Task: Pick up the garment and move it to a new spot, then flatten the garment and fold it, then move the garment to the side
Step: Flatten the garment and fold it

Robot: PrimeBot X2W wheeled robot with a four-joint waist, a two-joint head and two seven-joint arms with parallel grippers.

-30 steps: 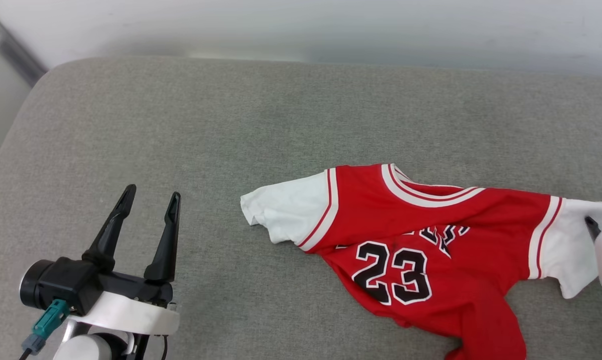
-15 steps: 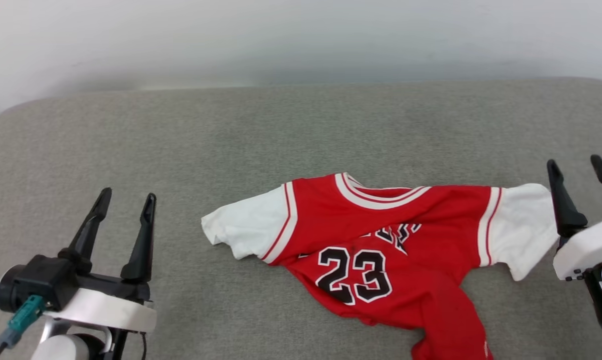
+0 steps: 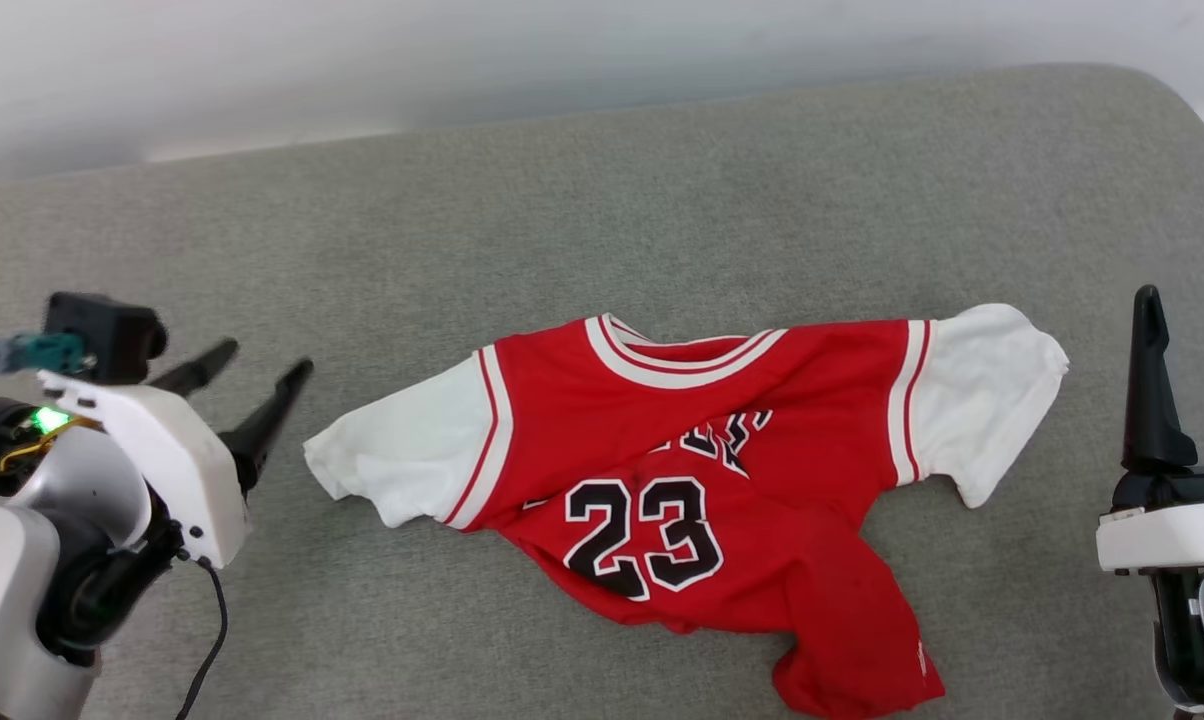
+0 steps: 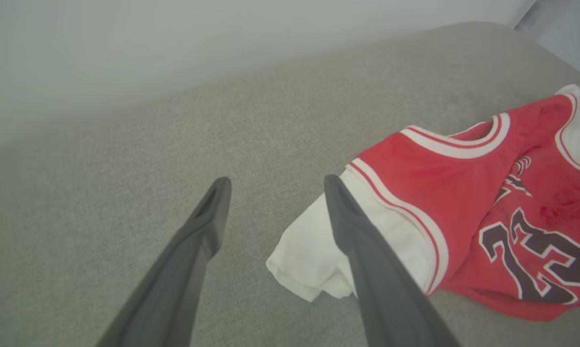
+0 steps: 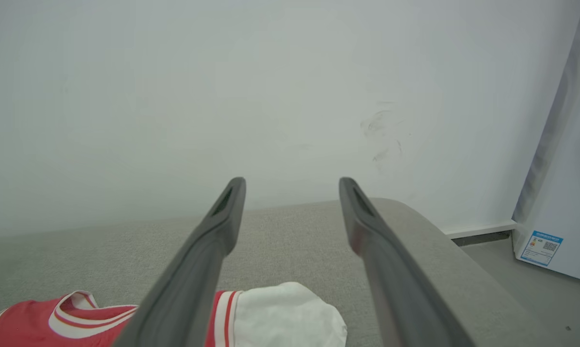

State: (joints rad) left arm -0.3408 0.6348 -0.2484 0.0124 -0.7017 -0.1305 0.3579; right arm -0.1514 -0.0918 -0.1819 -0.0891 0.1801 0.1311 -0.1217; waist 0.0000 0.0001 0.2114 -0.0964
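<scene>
A pale wall (image 3: 562, 60) runs along the far side, and below it a wide grey cushion (image 3: 662, 200) with a rounded far right corner takes up most of the scene. To the right of the cushion, in the right wrist view, a strip of grey floor (image 5: 507, 274) leads to a white cabinet (image 5: 564, 183) with a small blue sticker (image 5: 540, 246) low on its side. The shirt (image 3: 752, 440) lies on the cushion, a little right of the middle and towards the near edge, front side up but crumpled: its striped collar (image 3: 677, 360) points to the far side, a fold hides most of the lettering, the black 23 (image 3: 642, 535) shows clearly, and the lower part twists away to the near right. One white sleeve (image 3: 402, 470) spreads out to the left and the other sleeve (image 3: 982, 390) to the right. The left gripper (image 3: 265, 356) hovers near the left sleeve, its dark fingers parted and empty, tips aimed at the sleeve without touching it. The right gripper (image 3: 1192, 300) stands just right of the right sleeve, fingers about level and pointing to the far side, spread wide and holding nothing.
</scene>
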